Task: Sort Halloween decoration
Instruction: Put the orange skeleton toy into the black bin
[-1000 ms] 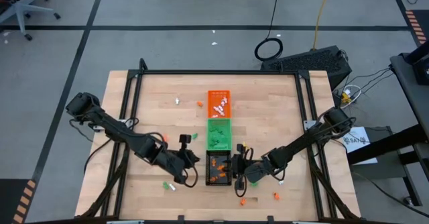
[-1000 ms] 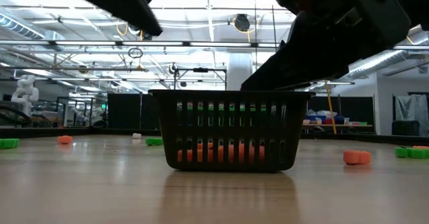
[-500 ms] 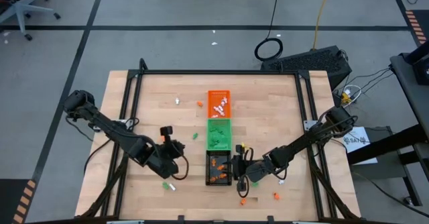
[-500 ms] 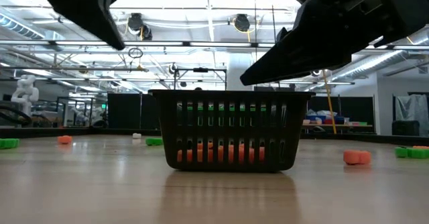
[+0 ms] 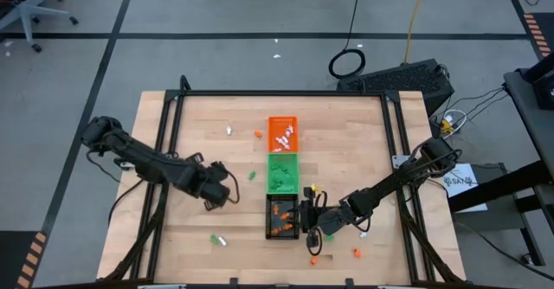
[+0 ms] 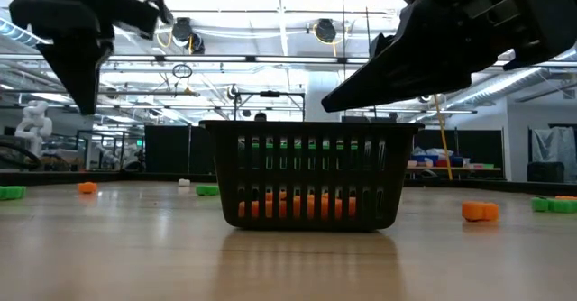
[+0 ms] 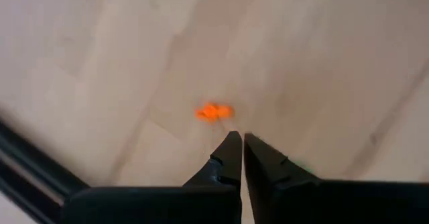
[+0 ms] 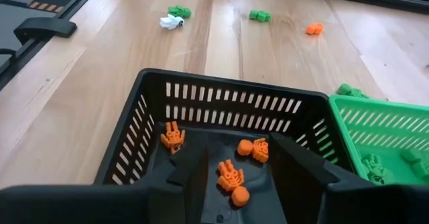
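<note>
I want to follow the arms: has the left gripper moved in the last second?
Yes. In the high view the left gripper has moved away from the black tray, toward the table's left side, fingers shut.

black tray (image 5: 283,217), green tray (image 5: 282,173), orange tray (image 5: 282,134)

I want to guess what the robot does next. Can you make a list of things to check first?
1. Right hand open over the black tray: ok.
2. Right hand empty: ok, nothing between its fingers.
3. Orange trinkets lying in the black tray: ok.
4. Left hand shut and empty: ok.
5. Loose orange trinket on the table near the left hand: ok.
6. Is that the next pick: cannot tell.
</note>
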You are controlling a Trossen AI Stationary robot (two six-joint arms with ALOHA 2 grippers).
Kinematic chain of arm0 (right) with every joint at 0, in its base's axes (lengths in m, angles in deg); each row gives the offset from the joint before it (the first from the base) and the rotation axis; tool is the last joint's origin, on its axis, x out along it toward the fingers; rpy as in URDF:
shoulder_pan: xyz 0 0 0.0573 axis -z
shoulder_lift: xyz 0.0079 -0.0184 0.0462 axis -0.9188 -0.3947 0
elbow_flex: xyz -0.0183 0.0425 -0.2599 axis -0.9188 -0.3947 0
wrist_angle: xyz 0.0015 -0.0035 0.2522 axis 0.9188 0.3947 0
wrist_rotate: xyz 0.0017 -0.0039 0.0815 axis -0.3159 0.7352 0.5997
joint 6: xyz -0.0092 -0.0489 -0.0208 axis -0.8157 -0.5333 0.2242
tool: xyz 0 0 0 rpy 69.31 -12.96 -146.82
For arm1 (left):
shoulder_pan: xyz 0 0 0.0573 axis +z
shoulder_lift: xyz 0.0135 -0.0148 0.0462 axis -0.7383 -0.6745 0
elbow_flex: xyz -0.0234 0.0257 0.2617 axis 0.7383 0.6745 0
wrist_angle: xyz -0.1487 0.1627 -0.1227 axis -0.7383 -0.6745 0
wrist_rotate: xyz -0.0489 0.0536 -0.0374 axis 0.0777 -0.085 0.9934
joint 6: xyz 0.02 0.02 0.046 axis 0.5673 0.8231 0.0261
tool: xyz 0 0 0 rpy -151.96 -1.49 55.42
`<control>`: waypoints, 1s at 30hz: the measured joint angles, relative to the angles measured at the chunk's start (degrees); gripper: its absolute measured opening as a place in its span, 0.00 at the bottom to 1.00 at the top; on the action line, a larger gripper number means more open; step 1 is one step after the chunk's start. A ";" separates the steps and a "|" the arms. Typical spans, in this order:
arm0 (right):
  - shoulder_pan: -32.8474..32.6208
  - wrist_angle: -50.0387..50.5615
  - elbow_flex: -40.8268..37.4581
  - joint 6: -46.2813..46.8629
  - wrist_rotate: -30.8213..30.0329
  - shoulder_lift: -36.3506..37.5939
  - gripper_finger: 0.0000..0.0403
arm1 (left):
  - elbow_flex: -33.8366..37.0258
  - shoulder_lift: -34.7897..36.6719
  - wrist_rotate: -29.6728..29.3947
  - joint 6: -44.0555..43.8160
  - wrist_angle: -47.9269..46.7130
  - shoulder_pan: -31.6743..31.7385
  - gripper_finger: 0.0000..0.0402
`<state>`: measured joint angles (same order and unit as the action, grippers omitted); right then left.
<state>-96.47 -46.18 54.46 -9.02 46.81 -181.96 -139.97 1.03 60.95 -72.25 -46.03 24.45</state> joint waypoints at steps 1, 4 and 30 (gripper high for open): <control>0.00 -0.06 0.00 -0.14 0.00 0.00 0.35 | 0.00 0.00 2.35 2.35 0.22 1.31 0.03; 0.00 -0.06 0.00 -0.22 0.00 0.00 0.35 | 0.00 0.00 4.87 11.94 0.81 4.21 0.03; -0.39 0.21 0.00 -0.06 0.20 0.00 0.35 | 12.51 -1.86 3.39 54.22 12.26 8.21 0.53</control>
<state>-96.86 -45.97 54.46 -9.07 47.01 -181.96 -127.47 -0.83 64.33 -18.03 -33.76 32.66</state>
